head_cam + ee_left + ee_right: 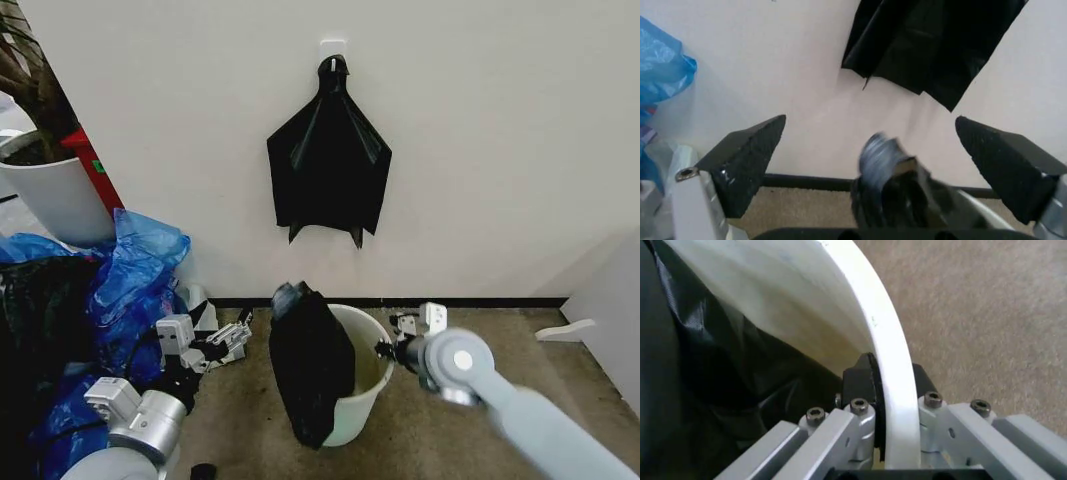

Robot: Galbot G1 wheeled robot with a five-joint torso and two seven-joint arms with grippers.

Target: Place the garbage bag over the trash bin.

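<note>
Head view: bag half draped on bin

At eight o'clock, the left tool (243, 333) hovers with fingers apart. The garbage bag (311, 365) hangs over the trash bin (372, 395) at six. The right tool (385, 350), at four, clamps the rim, likely steadying it.

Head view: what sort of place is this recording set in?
Probably an indoor room corner, perhaps an office or test area: beige carpet meets a plain white wall with dark baseboard, a black bundle hangs from a wall hook, and a white plant pot stands beside blue plastic bags.
</note>
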